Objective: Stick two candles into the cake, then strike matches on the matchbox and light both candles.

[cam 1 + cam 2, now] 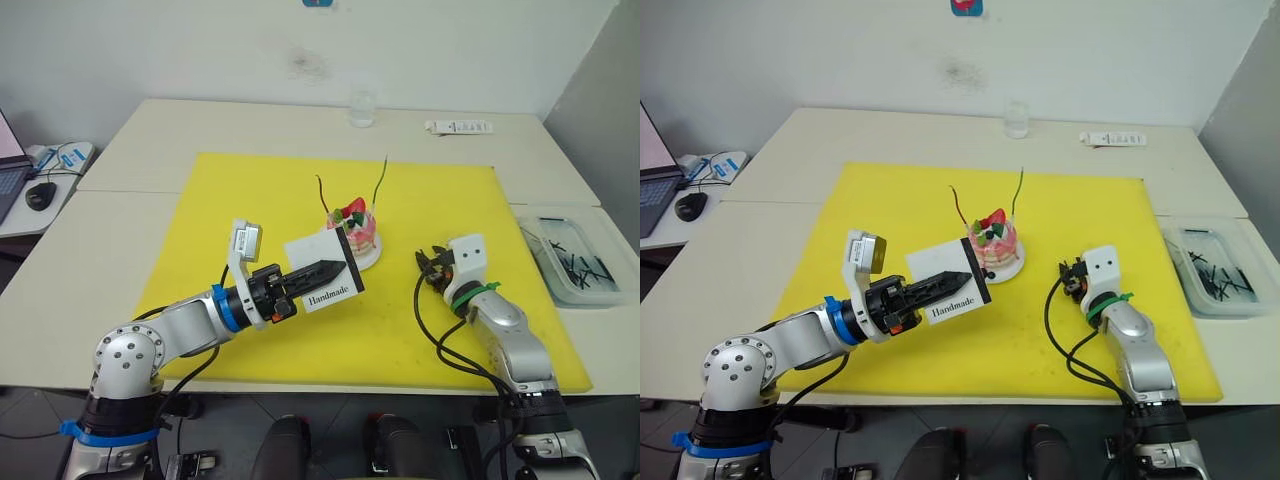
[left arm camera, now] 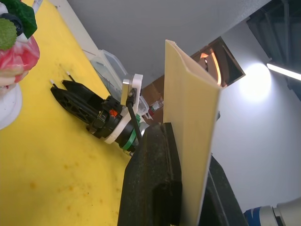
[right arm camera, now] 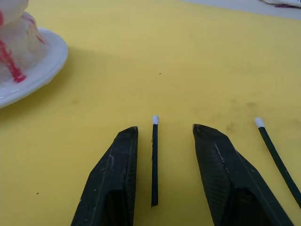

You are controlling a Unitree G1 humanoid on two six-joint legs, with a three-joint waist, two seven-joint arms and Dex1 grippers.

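Left gripper: we clamp the flat white "Handmade" matchbox raised, just left of the pink strawberry cake, ready for striking.
Right gripper: fingers wide, straddling 1 short dark white-tipped match on the yellow mat.
Candles: 2 already standing in cake.

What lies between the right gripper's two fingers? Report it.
A match, dark with a white tip, lies on the yellow mat between the open right gripper's fingers, touched by neither, in the right wrist view.
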